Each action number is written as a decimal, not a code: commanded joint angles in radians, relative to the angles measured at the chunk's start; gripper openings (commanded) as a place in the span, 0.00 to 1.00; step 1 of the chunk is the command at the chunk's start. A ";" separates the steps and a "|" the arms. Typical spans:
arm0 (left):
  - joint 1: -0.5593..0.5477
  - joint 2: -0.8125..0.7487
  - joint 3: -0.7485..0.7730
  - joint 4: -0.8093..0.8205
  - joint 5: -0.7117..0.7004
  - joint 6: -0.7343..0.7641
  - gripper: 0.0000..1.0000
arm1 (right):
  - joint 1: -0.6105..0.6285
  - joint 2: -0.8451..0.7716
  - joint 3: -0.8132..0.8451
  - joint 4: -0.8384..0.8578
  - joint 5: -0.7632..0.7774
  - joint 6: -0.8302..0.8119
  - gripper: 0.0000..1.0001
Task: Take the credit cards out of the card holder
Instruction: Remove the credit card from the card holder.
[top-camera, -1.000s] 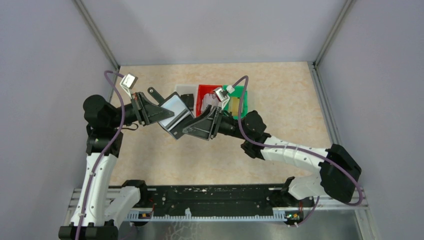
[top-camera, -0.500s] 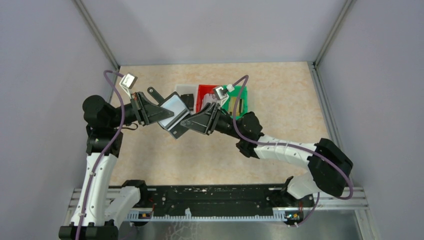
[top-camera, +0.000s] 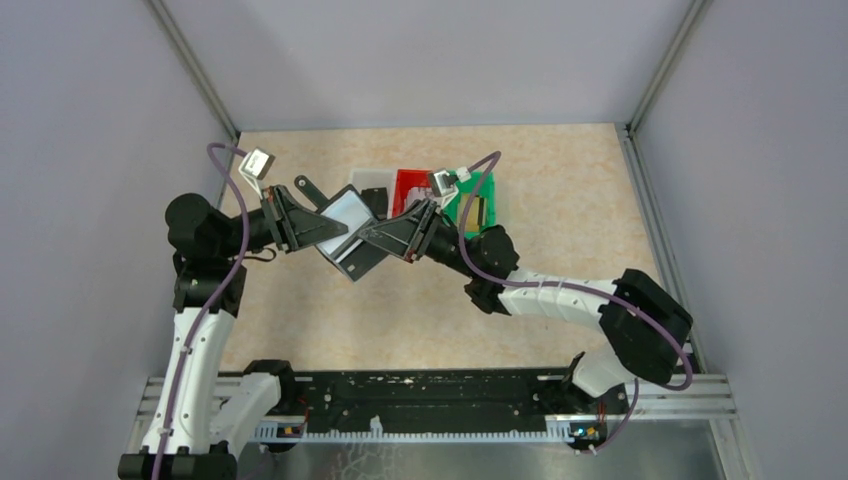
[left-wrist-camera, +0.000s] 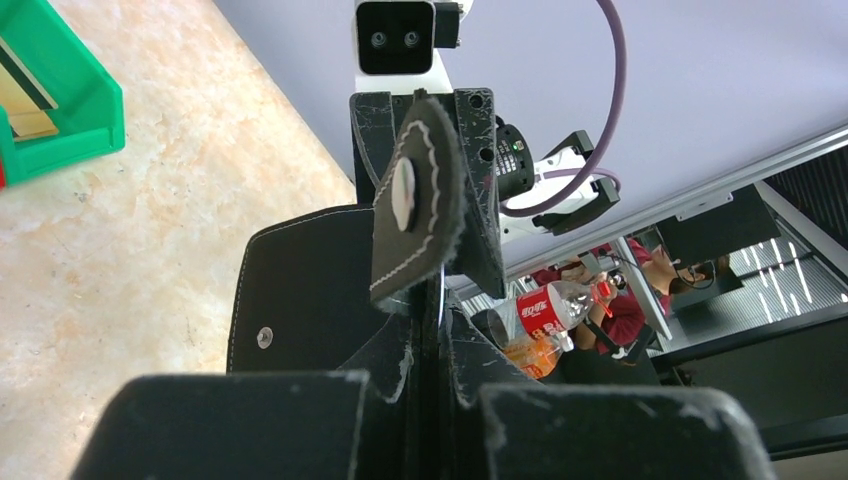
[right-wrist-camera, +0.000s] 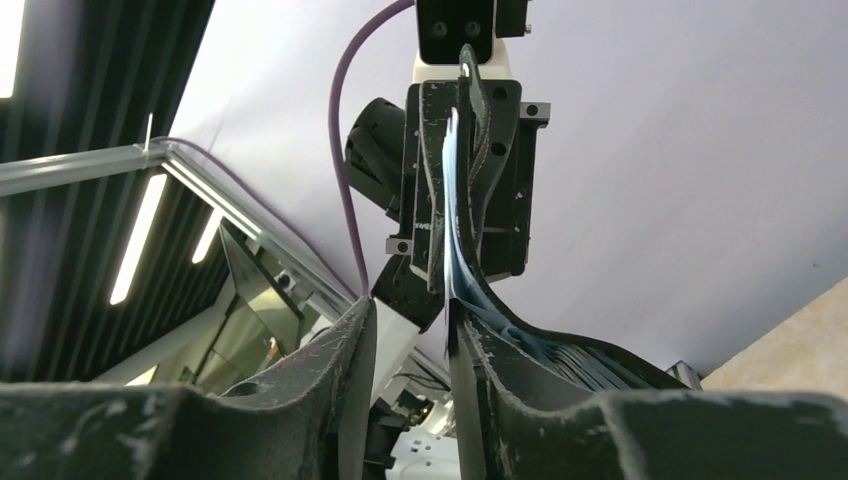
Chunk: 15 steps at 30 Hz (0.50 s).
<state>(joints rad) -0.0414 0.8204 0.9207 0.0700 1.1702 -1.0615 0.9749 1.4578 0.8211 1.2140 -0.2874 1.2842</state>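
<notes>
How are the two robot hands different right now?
The left gripper is clamped shut on the card holder; the right gripper has a gap between its fingers. The left reaches in from the left, the right from the opposite side. Both are black and meet at the card holder.

The top camera is looking down from above and behind the arm bases over the whole table (top-camera: 580, 200). Each wrist camera is peering close along its own fingers (left-wrist-camera: 230, 425), left gripper (top-camera: 333, 232) facing right gripper (top-camera: 372, 240), both catching the card holder (top-camera: 352, 262) between them.
</notes>
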 joint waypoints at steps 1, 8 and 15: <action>0.000 -0.021 -0.008 0.041 0.012 -0.023 0.08 | 0.013 0.026 0.056 0.089 0.056 -0.013 0.29; 0.000 -0.016 -0.002 0.020 0.034 -0.007 0.08 | 0.014 0.040 0.030 0.083 0.101 -0.036 0.10; 0.004 -0.003 0.034 -0.035 0.059 0.037 0.12 | 0.015 0.041 0.001 0.083 0.105 -0.053 0.01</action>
<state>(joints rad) -0.0372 0.8185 0.9154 0.0647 1.1706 -1.0534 0.9817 1.4998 0.8200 1.2423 -0.2333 1.2644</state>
